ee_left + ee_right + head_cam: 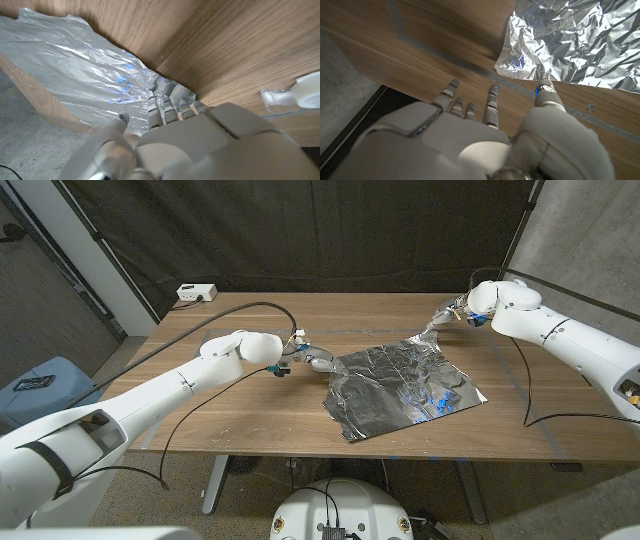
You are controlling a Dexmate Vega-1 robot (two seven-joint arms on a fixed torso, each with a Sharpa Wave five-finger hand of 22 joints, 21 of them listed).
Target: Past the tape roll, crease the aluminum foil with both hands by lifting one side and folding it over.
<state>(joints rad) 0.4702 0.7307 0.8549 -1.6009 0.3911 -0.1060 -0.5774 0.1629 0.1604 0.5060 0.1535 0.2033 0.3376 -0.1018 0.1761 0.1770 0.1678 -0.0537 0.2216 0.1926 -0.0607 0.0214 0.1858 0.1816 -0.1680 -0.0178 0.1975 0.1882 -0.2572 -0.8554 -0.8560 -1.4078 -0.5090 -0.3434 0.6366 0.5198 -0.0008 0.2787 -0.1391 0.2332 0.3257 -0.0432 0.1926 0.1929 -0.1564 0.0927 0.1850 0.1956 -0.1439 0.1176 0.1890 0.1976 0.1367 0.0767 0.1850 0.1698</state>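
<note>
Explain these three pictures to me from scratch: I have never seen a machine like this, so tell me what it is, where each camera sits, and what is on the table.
This is a stationary robot with two white arms, each ending in a robot hand. The wide picture comes from a camera on its head, looking down at a wooden table. The other two come from cameras on the wrists, looking along the palm of each hand. On the table lies a crinkled sheet of aluminum foil. The left robot hand touches the foil's far left corner, fingers at its edge. The right robot hand hovers open by the far right corner. A clear tape roll shows in the left wrist picture. A small white box sits at the table's back edge.
</note>
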